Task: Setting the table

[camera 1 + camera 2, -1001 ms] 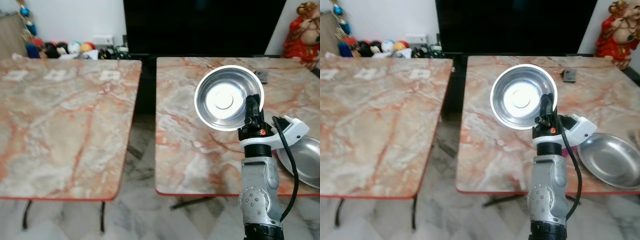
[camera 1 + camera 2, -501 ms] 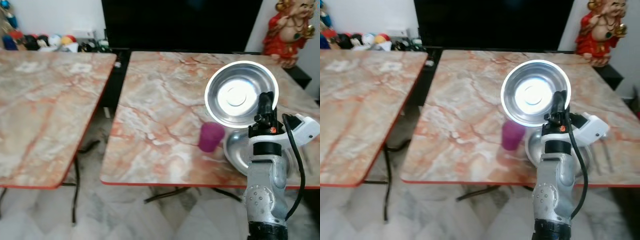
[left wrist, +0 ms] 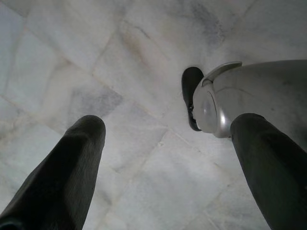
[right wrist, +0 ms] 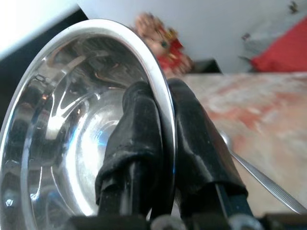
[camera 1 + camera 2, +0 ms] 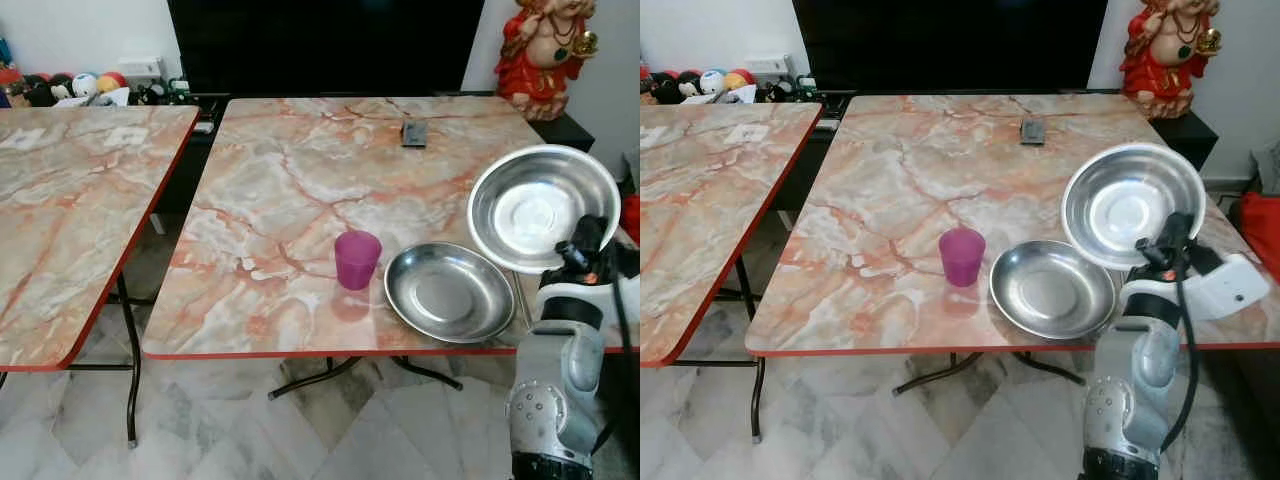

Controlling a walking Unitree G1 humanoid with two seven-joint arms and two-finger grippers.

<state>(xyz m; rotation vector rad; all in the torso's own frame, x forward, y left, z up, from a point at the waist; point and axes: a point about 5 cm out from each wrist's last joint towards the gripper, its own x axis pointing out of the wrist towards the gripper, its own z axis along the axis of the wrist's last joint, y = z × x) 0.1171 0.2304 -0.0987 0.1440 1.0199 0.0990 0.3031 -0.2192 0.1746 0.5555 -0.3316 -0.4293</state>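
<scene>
My right gripper is shut on the rim of a steel bowl, held tilted up above the right side of the marble table. In the right wrist view the black fingers pinch the bowl's rim. A second steel bowl lies flat on the table near its front edge, just left of the held one. A purple cup stands upright to its left. My left gripper hangs open over the floor.
A second marble table stands to the left across a gap. A small dark object lies at the far side of the right table. A red statue stands at the back right. A spoon handle lies on the table.
The camera has turned right, so the right table now fills the centre. The held bowl has moved to the right of the flat bowl, and the purple cup stands in full sight.
</scene>
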